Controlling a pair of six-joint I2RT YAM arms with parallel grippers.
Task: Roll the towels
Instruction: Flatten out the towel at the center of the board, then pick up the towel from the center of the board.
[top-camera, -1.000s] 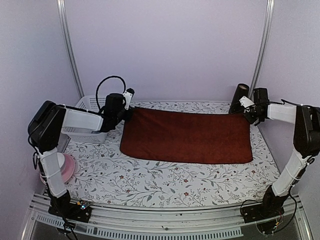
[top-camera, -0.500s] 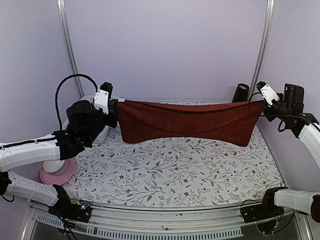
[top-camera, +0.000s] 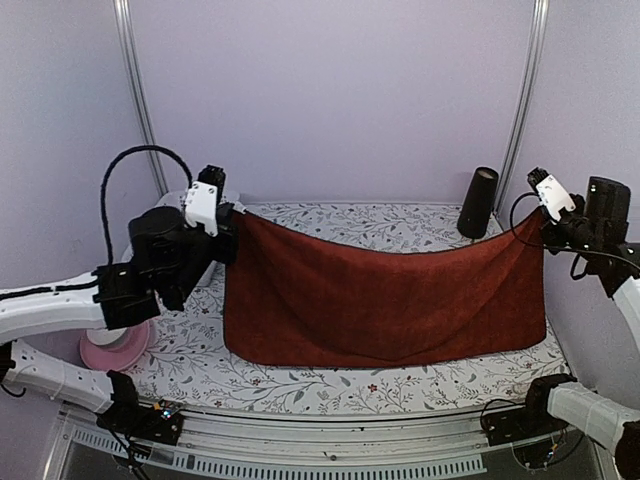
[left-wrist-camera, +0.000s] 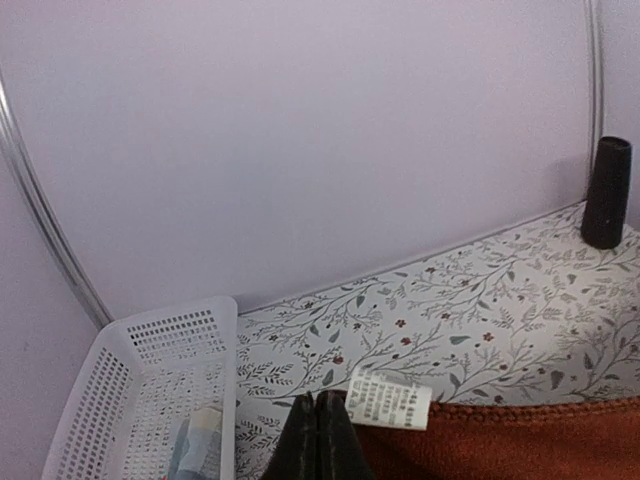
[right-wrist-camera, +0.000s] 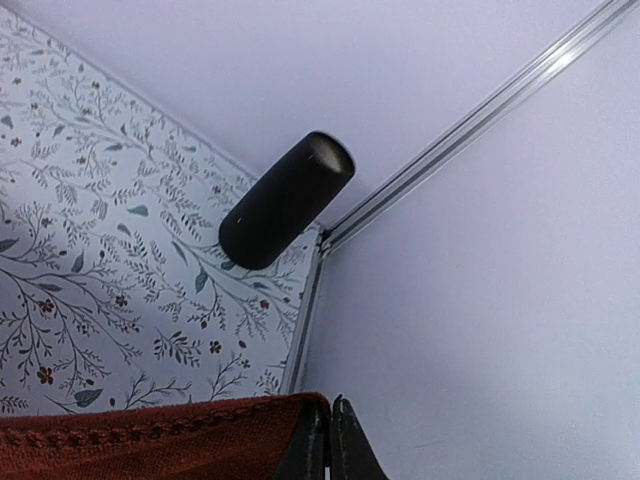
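Overhead I see one maroon towel (top-camera: 380, 300) strung left to right between both arms, sagging, its lower edge reaching the table (top-camera: 300, 385). The left gripper (top-camera: 236, 214) and right gripper (top-camera: 541, 218) each pinch a top corner. My left wrist view shows its white label (left-wrist-camera: 390, 405) and one basket (left-wrist-camera: 150, 350).

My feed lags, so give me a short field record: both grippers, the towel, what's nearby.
left gripper: shut on a top corner of the dark red cloth towel, by its white tag
right gripper: shut on the opposite top corner
towel: lifted, hanging spread between both, sagging mid-span; lower edge's contact with floral table unclear
white perforated plastic basket: rear left
black cylinder: upright, rear right
rolling: not started
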